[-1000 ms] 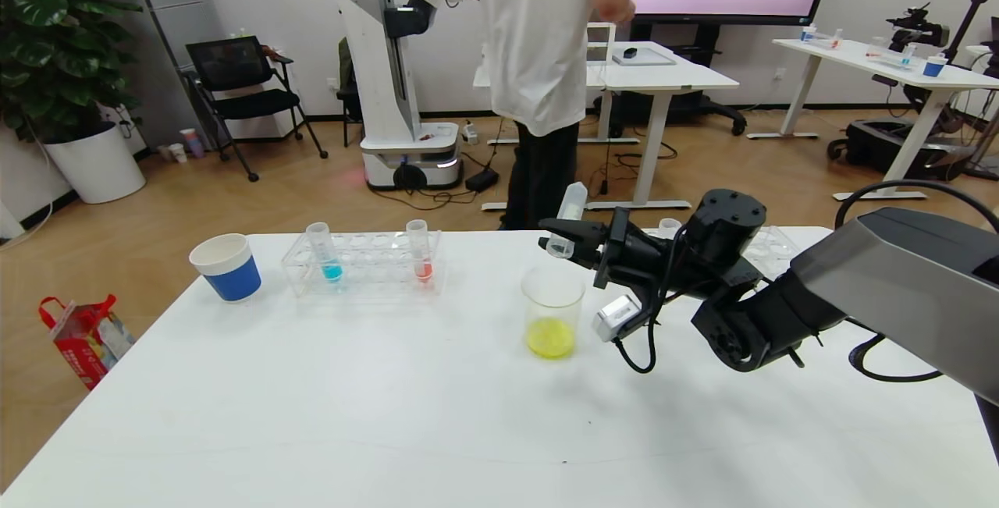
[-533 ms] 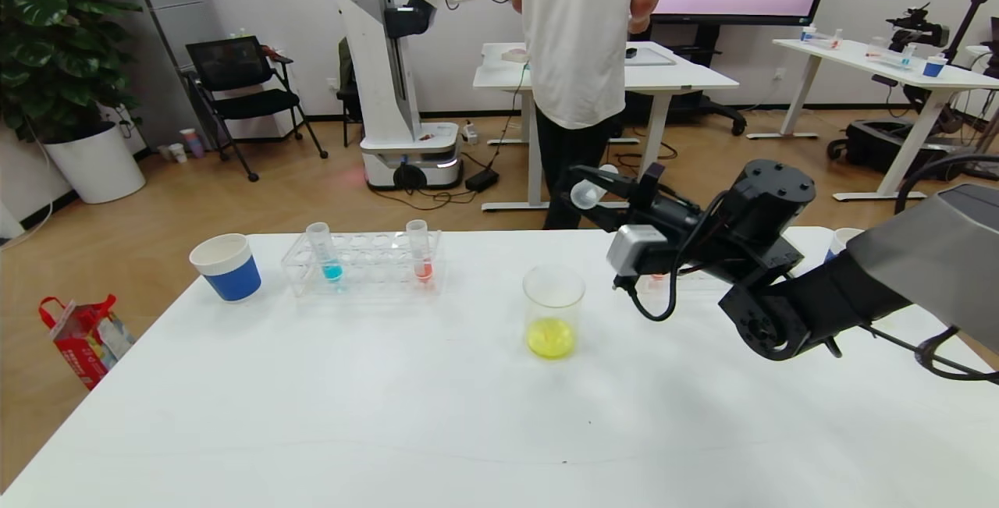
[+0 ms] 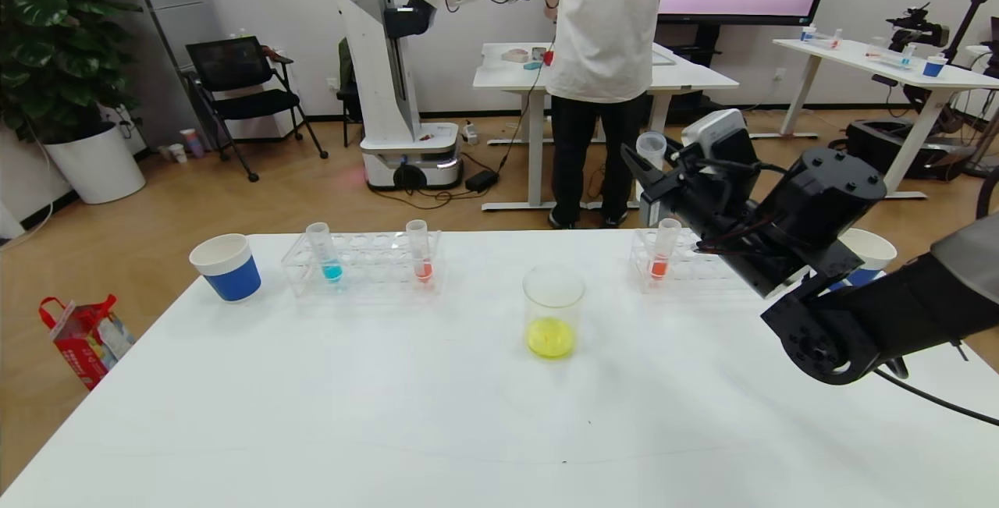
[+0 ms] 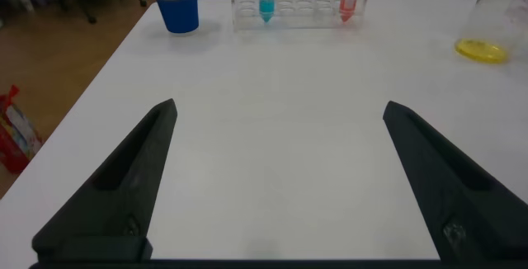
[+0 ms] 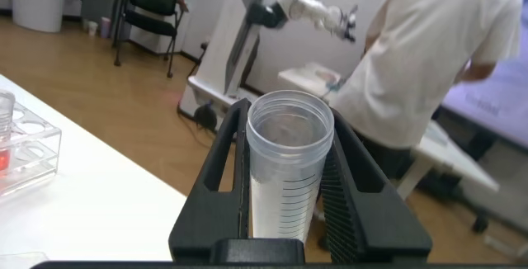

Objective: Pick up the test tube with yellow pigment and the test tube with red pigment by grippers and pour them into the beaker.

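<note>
Right end effector [image 3: 652, 168] grips emptied test tube [image 3: 649, 150] | risen, swung away from beaker [image 3: 552, 311]

The right arm reaches in from the right side, raised above the desk [image 3: 390, 414] with its wrist tilted upward. Its right tool [image 3: 652, 168] is clamped on an emptied clear tube [image 5: 287, 170], held upright between the black fingers [image 5: 223, 166]. The left tool [image 4: 276, 178] hangs low over the desk, fingers spread wide, holding nothing.

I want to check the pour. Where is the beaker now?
In the head view, the beaker stands near the table's middle, with yellow liquid at its bottom, between the two tube racks and nearer the robot.
</note>
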